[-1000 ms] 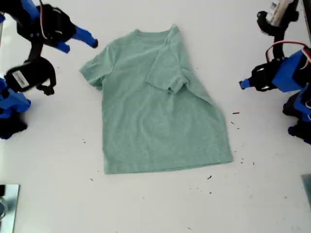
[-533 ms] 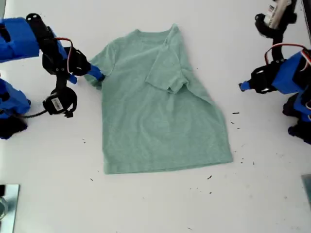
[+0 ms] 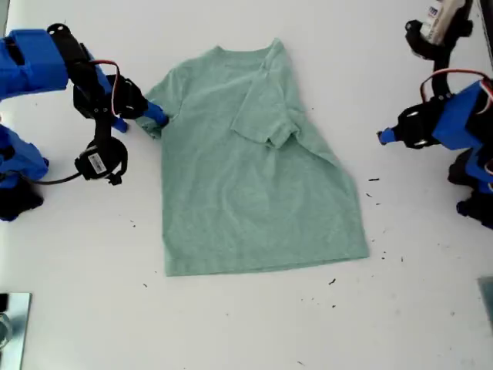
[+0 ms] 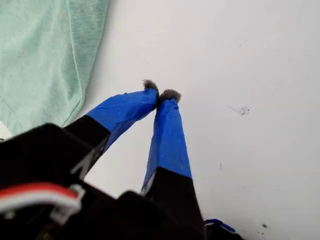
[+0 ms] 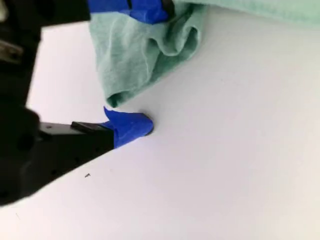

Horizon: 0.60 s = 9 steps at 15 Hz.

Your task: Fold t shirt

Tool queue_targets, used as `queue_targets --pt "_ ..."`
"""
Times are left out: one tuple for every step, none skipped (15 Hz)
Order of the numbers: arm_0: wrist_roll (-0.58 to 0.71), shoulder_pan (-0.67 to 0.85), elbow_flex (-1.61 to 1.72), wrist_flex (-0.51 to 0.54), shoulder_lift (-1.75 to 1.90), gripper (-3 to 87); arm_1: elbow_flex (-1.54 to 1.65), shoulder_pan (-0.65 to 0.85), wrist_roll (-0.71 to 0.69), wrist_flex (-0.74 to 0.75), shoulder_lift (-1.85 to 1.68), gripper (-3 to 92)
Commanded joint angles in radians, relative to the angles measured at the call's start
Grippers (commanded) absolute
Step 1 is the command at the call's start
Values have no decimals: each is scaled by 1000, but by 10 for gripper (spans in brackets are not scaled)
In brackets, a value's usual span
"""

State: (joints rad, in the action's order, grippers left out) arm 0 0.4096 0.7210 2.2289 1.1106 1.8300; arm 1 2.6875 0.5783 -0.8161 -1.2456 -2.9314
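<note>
Sleeve work on the go: my second gripper [image 3: 154, 117] sits at the t shirt's [image 3: 254, 185] outstretched sleeve [image 3: 154, 94], the one on the shirt's side toward the exterior view's left, and its jaws stand apart around the cloth, one blue finger [image 5: 131, 126] down on the white table [image 3: 246, 324] just outside the sleeve hem, the other over the top, with the sleeve bunched up between them and, by my reading, not yet pinched. That straddle looks made for taking the sleeve and carrying it in over the chest. The opposite sleeve [image 3: 266, 116] already lies folded across the front, so this one would match it. My first gripper [image 4: 160, 94] waits off the shirt's other side, well apart from the cloth in the exterior view, fingertips pressed together, holding nothing, above bare table, likely parked clear so the fold has room. The shirt itself lies flat, front up, in the middle of the table, collar [image 3: 243, 52] away from the camera and hem [image 3: 266, 266] nearest it, body skewed a little, sage green and heathered, soft, mostly smooth apart from the puckering at the gripped-side sleeve
</note>
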Motion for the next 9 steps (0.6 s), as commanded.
queue_targets --pt "17 43 -26 41 110 294 -18 3 2 -2 -15 25" --pt "31 64 -32 44 115 294 -17 5 0 -2 -15 25" --pt "43 80 -25 31 104 289 -17 5 3 -2 -14 25" --pt "55 106 -6 -6 61 259 -17 2 6 -2 -15 25" --pt "74 132 18 -77 -9 223 -14 -2 9 -2 -15 25" --pt "86 149 21 -138 -107 211 -12 -3 9 -2 -17 25" --pt "95 160 15 -196 -202 200 -12 -3 11 -2 -20 25" --pt "101 156 -11 -210 -273 130 -14 -5 11 -5 -25 25" --pt "110 127 -21 -216 -264 31 -15 -5 11 -6 -29 25"
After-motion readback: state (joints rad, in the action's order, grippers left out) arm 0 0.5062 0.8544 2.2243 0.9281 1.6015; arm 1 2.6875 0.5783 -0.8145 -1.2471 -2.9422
